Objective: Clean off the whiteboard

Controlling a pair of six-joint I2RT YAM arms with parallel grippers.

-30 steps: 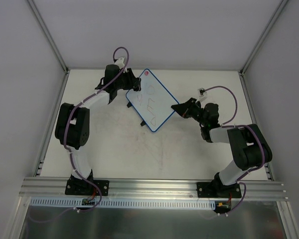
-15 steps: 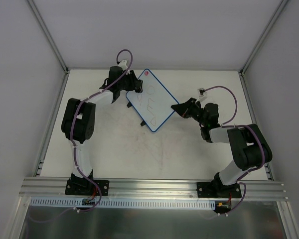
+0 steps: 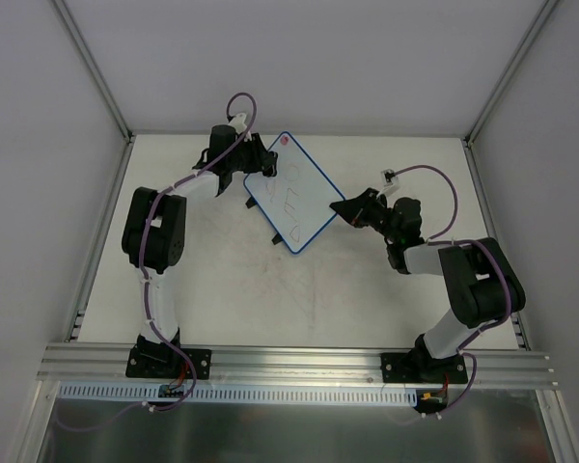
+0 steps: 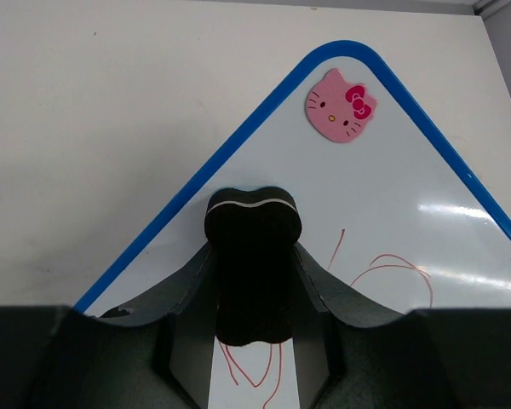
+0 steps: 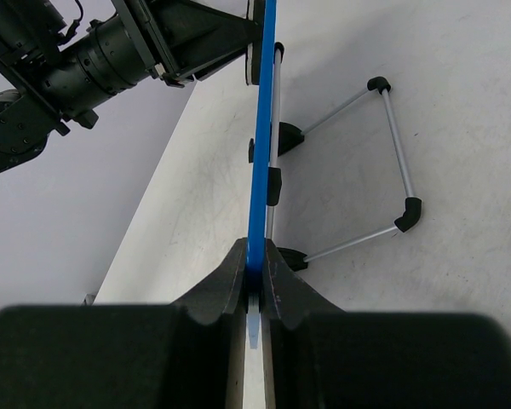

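The whiteboard (image 3: 294, 196) is a small white board with a blue frame, set diagonally at the table's far middle, with a pink cat sticker (image 4: 341, 106) at its far corner. Thin red marker lines (image 4: 383, 266) show on it. My left gripper (image 3: 266, 166) is shut on a black bone-shaped eraser (image 4: 253, 256), which sits over the board's upper left part, close to the blue edge. My right gripper (image 3: 340, 210) is shut on the board's blue frame (image 5: 260, 170) at its right edge, seen edge-on in the right wrist view.
A folding wire stand (image 5: 383, 162) with black joints sticks out behind the board onto the table. Grey walls close the table (image 3: 299, 299) on the left, right and far sides. A metal rail (image 3: 299, 362) runs along the near edge.
The left arm has swung its elbow in and carried the eraser a little to the right over the board's upper left. Board and right gripper have not moved.
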